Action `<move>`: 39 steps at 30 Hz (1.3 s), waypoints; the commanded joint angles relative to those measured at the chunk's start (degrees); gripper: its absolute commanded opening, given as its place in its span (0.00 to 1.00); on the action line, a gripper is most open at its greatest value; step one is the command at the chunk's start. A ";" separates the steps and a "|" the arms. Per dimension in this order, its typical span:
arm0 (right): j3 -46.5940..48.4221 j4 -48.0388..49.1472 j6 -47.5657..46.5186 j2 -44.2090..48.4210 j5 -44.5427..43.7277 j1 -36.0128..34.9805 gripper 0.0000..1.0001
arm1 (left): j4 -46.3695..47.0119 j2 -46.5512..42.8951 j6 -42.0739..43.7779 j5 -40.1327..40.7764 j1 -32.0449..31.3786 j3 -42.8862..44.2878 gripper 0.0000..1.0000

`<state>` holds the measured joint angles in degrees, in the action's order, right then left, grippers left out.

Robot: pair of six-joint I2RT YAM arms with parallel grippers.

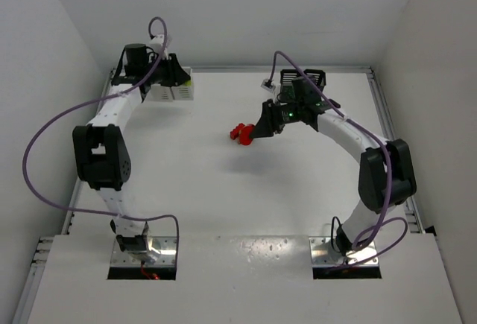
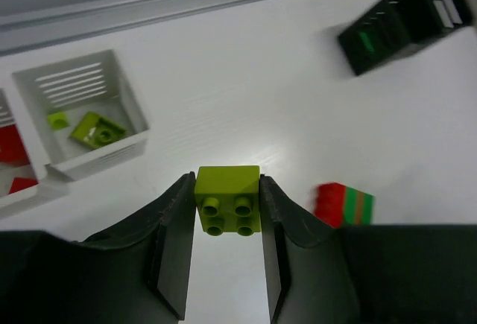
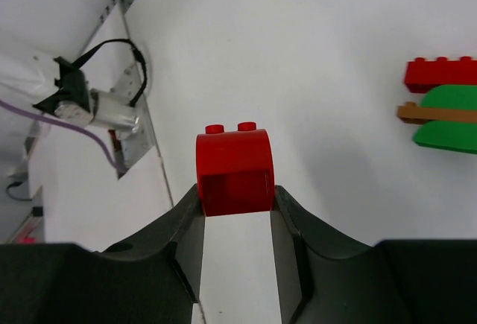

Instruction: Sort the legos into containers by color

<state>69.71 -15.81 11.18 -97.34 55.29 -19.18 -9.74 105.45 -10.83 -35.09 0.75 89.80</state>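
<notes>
Hovering at the far left, left jaws pinched a yellow-green brick, studs toward the wrist camera, beside the white bins. One white bin held two yellow-green pieces. Its left neighbour held red pieces. Mid-surface, a joined red-and-green chunk lay loose. Just right of it, right jaws pinched a red arched brick, studs up, above the surface. Black bins stood at the far right, with something green showing in one.
</notes>
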 commanded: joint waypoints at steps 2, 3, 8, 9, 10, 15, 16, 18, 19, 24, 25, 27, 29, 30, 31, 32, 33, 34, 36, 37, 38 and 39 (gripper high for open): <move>-0.19 0.17 -2.57 3.56 -5.89 1.16 0.00 | 6.21 5.89 -2.44 16.78 -1.02 4.33 0.00; -0.19 0.17 -2.57 3.56 -5.89 1.68 0.00 | 6.22 7.04 -3.22 18.11 -1.02 5.29 0.00; -0.19 -0.36 -2.57 3.56 -5.89 2.22 0.00 | 8.14 12.76 -6.04 22.08 -1.02 11.79 0.00; -0.19 -0.36 -2.57 3.56 -5.89 2.22 0.00 | 8.16 13.29 -6.04 22.08 -1.02 12.32 0.00; -0.19 -0.36 -2.57 3.56 -5.89 2.22 0.00 | 8.16 13.81 -6.57 22.87 -1.02 12.94 0.00; -0.72 0.17 -2.04 3.03 -5.37 2.22 0.00 | 8.68 16.98 -5.96 23.49 -1.02 15.58 0.00; -0.72 0.17 -2.04 3.03 -5.37 2.22 0.00 | 8.68 16.98 -5.96 23.49 -1.02 15.58 0.00; -0.72 0.17 -2.04 2.51 -5.37 2.22 0.00 | 8.68 18.29 -5.96 24.10 -1.02 15.58 0.07; -0.20 0.17 -2.04 2.51 -5.37 2.22 0.00 | 8.16 18.30 -5.43 24.10 -1.02 15.58 0.10; 0.34 0.17 -1.43 1.98 -5.37 2.22 0.00 | 8.16 19.53 -4.90 24.10 -1.02 15.58 0.30; 0.34 0.17 -1.42 1.46 -5.37 2.22 0.00 | 8.16 19.53 -4.90 24.10 -1.02 15.58 0.35; 1.65 0.17 -1.42 0.93 -5.37 2.22 0.00 | 8.16 19.53 -4.90 23.15 -1.02 15.58 0.44; 2.26 0.17 -1.42 0.92 -5.37 2.22 0.00 | 8.16 18.31 -4.90 22.09 -1.02 15.58 0.62; 2.27 0.17 -1.42 0.92 -5.37 2.22 0.00 | 8.16 17.69 -4.90 21.56 -1.02 15.58 0.67; 2.27 0.17 -1.42 0.92 -5.37 2.22 0.00 | 8.68 16.99 -4.90 20.34 -1.02 14.62 0.73; 2.27 0.17 -1.42 0.40 -5.37 1.69 0.00 | 8.68 16.03 -4.90 19.80 -1.02 13.83 0.73; 2.27 0.17 -1.42 0.40 -5.37 1.69 0.00 | 9.47 13.67 -4.90 19.80 -1.02 11.39 0.73; 2.27 0.17 -1.42 0.40 -5.37 1.69 0.00 | 10.26 12.25 -4.90 19.80 -1.02 9.80 0.73; 2.27 0.17 -1.42 0.40 -5.37 1.69 0.00 | 12.72 8.91 -4.90 17.35 -1.02 6.81 0.73; 2.27 0.17 -1.42 0.40 -5.37 1.17 0.00 | 14.03 4.72 -6.12 15.08 -0.32 2.96 0.73; 2.27 0.17 -1.42 0.92 -4.67 1.16 0.00 | 16.48 2.50 -6.13 7.48 0.64 0.92 0.69; 2.27 0.17 -1.42 0.92 -4.66 1.16 0.00 | 17.03 0.39 -6.74 2.10 0.65 -0.75 0.66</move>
<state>69.47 -16.82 10.09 -96.64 49.56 -17.45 -0.27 116.16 -16.27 -19.57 0.58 91.79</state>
